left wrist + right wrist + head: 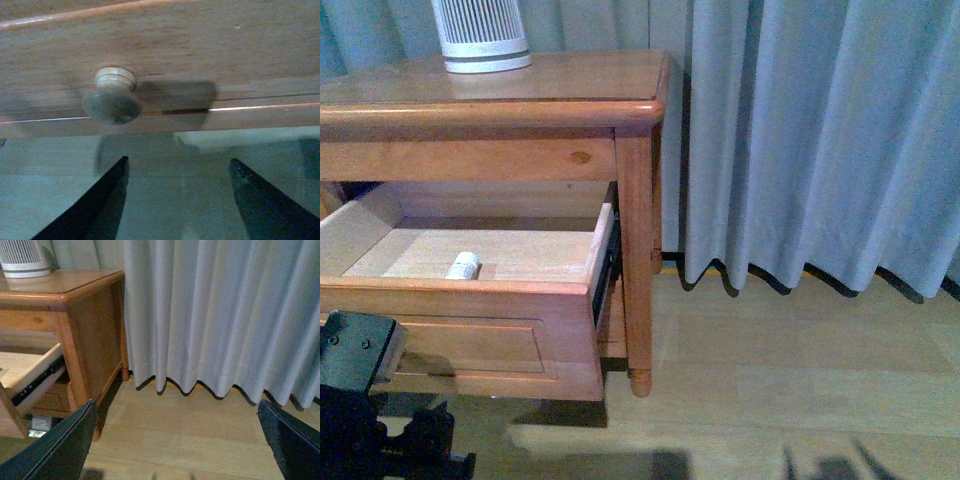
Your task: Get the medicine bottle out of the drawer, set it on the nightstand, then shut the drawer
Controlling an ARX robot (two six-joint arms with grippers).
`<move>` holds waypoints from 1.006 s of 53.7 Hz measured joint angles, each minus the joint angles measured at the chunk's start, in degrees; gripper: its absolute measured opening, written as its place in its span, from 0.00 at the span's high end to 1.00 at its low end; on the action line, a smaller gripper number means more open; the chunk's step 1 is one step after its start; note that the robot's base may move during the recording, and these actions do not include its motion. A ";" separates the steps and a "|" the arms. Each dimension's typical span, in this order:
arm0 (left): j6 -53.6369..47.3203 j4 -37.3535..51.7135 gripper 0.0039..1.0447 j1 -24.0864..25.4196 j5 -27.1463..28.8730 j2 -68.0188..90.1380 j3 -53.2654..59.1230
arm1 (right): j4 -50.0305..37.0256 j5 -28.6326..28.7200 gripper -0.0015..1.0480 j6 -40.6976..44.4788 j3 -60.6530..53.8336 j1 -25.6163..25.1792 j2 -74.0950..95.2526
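The nightstand (520, 95) stands at the left, and its upper drawer (470, 330) is pulled far out. Inside, near the front wall, the small white medicine bottle (463, 265) lies on its side on the pale wood floor. My left arm (360, 400) sits low in front of the drawer's left end. In the left wrist view my left gripper (177, 167) is open and empty, just short of a round wooden knob (112, 97) on a drawer front. My right gripper (176, 407) is open and empty over the floor, right of the nightstand (90, 315).
A white slatted device (480, 35) stands on the nightstand top at the back left. A grey curtain (820, 140) hangs to the floor at the right. Light wood flooring (790, 380) lies in front of it. The drawer's metal slide rail (35, 382) shows on its side.
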State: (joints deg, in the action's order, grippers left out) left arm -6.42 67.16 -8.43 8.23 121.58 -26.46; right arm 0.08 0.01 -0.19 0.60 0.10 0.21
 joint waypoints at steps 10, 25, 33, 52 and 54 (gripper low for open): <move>0.00 -11.15 0.07 3.65 0.72 -17.99 2.60 | 0.00 0.00 0.07 0.00 0.00 0.00 0.00; -4.87 -35.34 0.06 4.31 0.59 -61.90 8.81 | 0.00 0.00 0.07 0.00 0.00 0.00 0.00; -3.32 -47.39 0.06 0.50 7.02 -80.89 12.37 | 0.00 0.00 0.07 0.00 0.00 0.00 0.00; 0.44 -65.90 0.06 -20.33 28.98 -109.68 21.84 | 0.00 0.00 0.07 0.00 0.00 0.00 0.00; 0.74 -66.27 0.06 -20.09 27.82 -110.12 22.47 | 0.00 0.00 0.07 0.00 0.00 0.00 0.00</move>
State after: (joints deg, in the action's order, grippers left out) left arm -5.67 0.89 -28.51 36.05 11.46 -3.99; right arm 0.08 0.01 -0.19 0.60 0.10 0.21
